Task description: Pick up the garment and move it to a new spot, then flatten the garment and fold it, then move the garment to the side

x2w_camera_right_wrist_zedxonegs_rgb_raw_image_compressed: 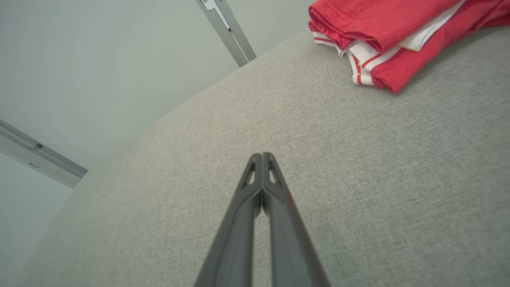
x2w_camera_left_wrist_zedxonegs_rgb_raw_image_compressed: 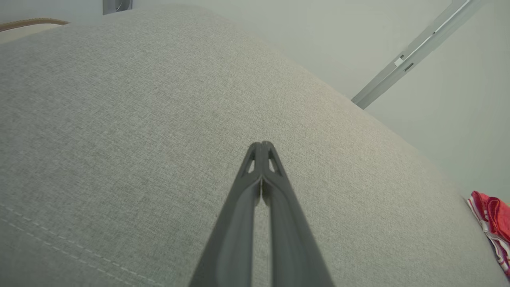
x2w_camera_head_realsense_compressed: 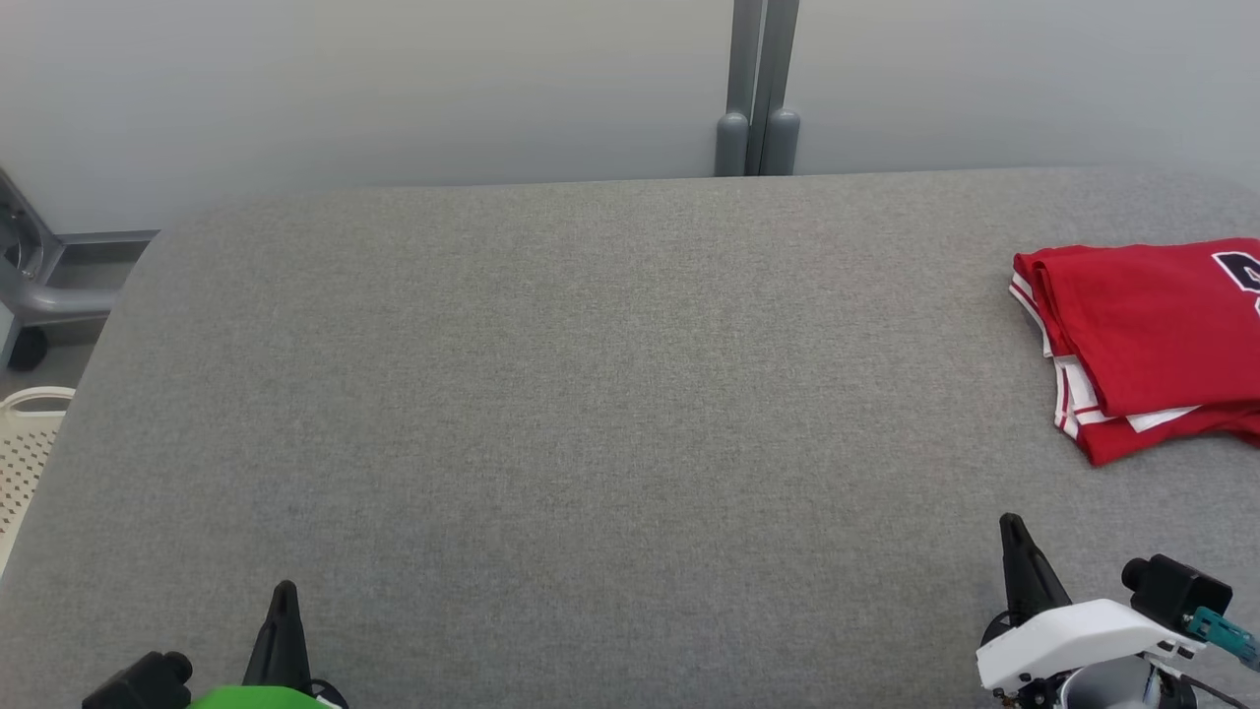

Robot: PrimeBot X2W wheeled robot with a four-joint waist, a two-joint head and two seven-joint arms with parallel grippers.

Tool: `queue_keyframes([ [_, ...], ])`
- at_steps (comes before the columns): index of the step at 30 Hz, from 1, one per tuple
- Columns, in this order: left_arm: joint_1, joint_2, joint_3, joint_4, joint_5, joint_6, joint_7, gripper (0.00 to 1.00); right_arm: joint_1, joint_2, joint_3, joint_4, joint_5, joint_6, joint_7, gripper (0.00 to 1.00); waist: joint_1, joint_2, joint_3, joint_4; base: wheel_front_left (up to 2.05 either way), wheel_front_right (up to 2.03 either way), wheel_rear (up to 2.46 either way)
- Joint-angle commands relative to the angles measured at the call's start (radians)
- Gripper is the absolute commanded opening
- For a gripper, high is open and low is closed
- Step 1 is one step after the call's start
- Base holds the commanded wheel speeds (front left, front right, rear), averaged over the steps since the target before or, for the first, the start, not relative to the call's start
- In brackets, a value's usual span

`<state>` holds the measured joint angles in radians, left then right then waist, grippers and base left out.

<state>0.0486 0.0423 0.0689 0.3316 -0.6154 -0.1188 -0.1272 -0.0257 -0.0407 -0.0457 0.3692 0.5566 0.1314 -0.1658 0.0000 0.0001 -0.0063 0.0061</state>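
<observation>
Plainly both pairs of jaws are clenched on nothing, and the folded garment (x2w_camera_head_realsense_compressed: 1152, 335) lies ahead and right of the right jaws on the counter (x2w_camera_head_realsense_compressed: 591, 394), so open them before reaching.

Bright, even, diffuse light. Faint soft shadow beside the garment (x2w_camera_right_wrist_zedxonegs_rgb_raw_image_compressed: 378, 20). Wrist views bow the table (x2w_camera_left_wrist_zedxonegs_rgb_raw_image_compressed: 119, 99) edges; head view sharp.

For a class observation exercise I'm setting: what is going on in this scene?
Nothing is being handled right now. A folded red garment lies at the right side of the grey padded table, apart from both arms. The left fingers and the right fingers are shut on nothing, over the table's near part. The fold looks done and the garment set aside.
</observation>
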Motion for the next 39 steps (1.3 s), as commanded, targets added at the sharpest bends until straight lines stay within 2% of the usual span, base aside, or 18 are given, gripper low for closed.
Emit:
queue_keyframes([
  [1, -0.032, 0.006, 0.007, -0.017, -0.044, -0.004, 0.011, 0.0, -0.009, -0.006, -0.004, -0.024, 0.048, 0.0, 0.008, 0.0, 0.0, -0.0001, 0.0, 0.0, 0.0, 0.0, 0.0],
  [39, -0.101, 0.009, 0.04, -0.051, -0.515, -0.009, 0.158, 0.0, -0.008, -0.009, -0.021, -0.118, 0.553, 0.0, 0.112, 0.0, 0.0, -0.0001, 0.002, -0.002, 0.0, 0.0, 0.0],
])
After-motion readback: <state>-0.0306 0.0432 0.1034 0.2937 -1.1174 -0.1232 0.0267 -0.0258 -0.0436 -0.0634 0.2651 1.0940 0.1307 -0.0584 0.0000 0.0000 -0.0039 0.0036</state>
